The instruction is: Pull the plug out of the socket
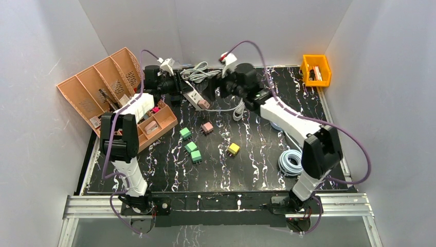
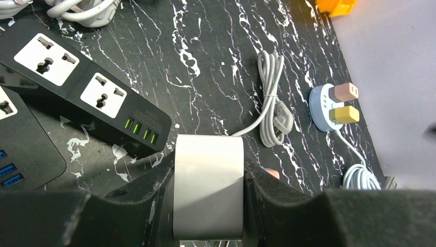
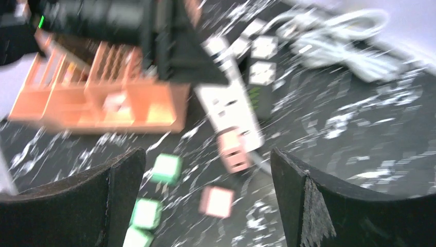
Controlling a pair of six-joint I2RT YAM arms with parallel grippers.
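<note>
Seen from above, a black marbled table (image 1: 257, 170) holds a white power strip (image 1: 194, 96) lying near the back. A small pink plug (image 1: 204, 104) is seated in the strip's near end. The left gripper (image 1: 177, 85) is clamped across the strip's body, and its wrist view shows the pale casing (image 2: 208, 164) pinched between the black fingers. The right gripper (image 1: 218, 90) hovers just beside the plug with its fingers spread wide and nothing between them. Its wrist view is blurred.

The plug looks light, rigid and smooth-sided, probably held only by pin friction. Gripping its two flat sides and pulling straight along the pins seems best. The strip looks light too, so it needs that bracing.
</note>
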